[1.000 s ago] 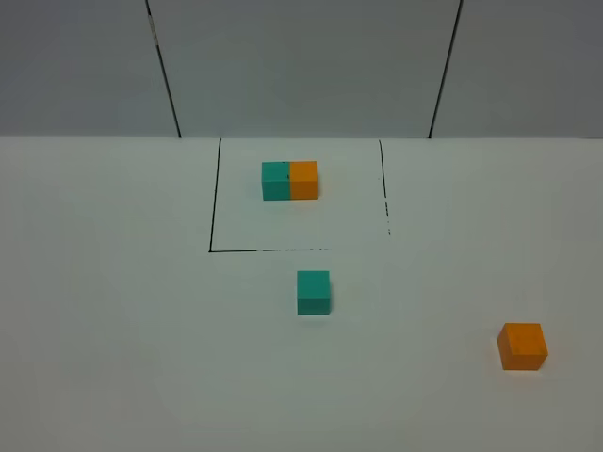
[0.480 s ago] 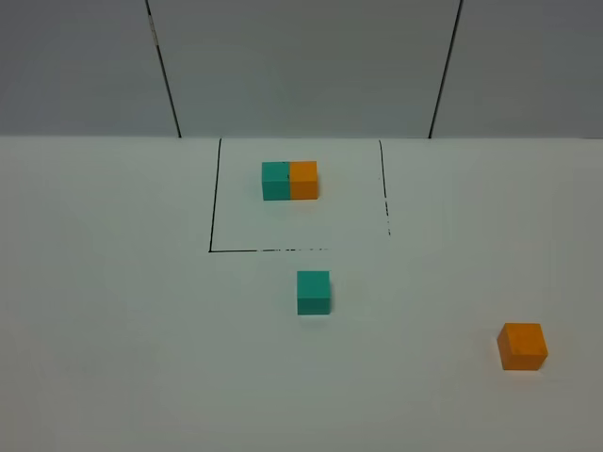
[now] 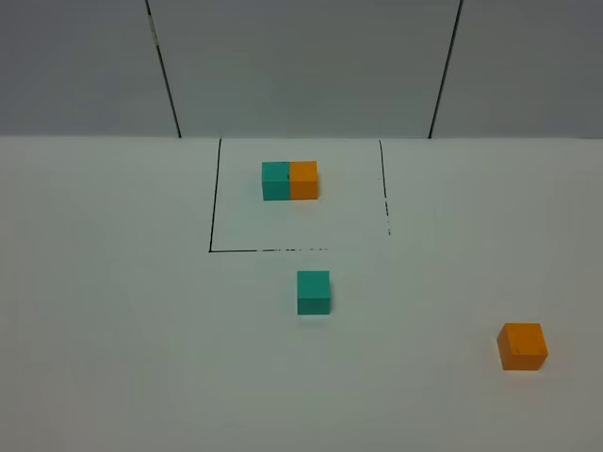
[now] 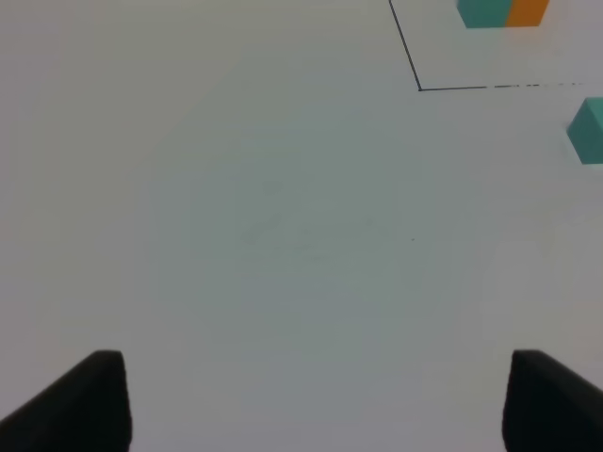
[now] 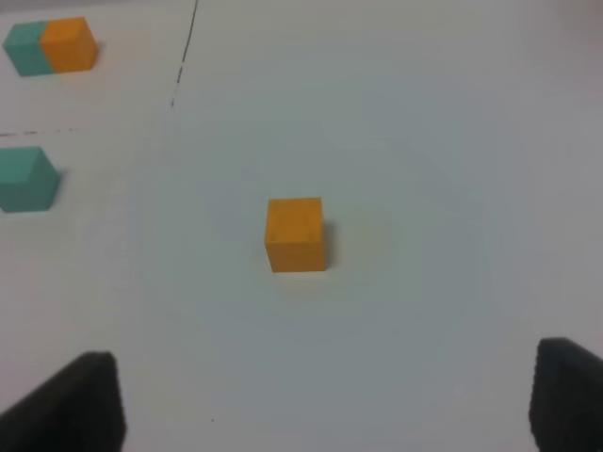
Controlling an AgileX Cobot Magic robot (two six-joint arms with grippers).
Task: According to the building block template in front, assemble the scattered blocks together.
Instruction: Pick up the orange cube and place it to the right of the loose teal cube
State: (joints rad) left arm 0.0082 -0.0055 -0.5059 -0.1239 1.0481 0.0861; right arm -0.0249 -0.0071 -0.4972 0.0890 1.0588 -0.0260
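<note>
The building block template [image 3: 290,180], a teal cube joined to an orange one, sits inside the drawn rectangle at the back of the table. In front of that rectangle stands a loose teal cube [image 3: 314,292]. A loose orange cube [image 3: 523,346] lies at the front right. Neither gripper shows in the exterior view. In the left wrist view my left gripper [image 4: 316,405] is open over bare table, with the teal cube [image 4: 589,130] and template [image 4: 504,11] far off. My right gripper [image 5: 320,405] is open, and the orange cube [image 5: 296,234] lies ahead of it, apart from its fingers [image 5: 71,405].
A thin black outline [image 3: 210,217] marks the rectangle around the template on the white table [image 3: 113,311]. A grey wall with two dark seams [image 3: 165,75] rises behind the table's far edge.
</note>
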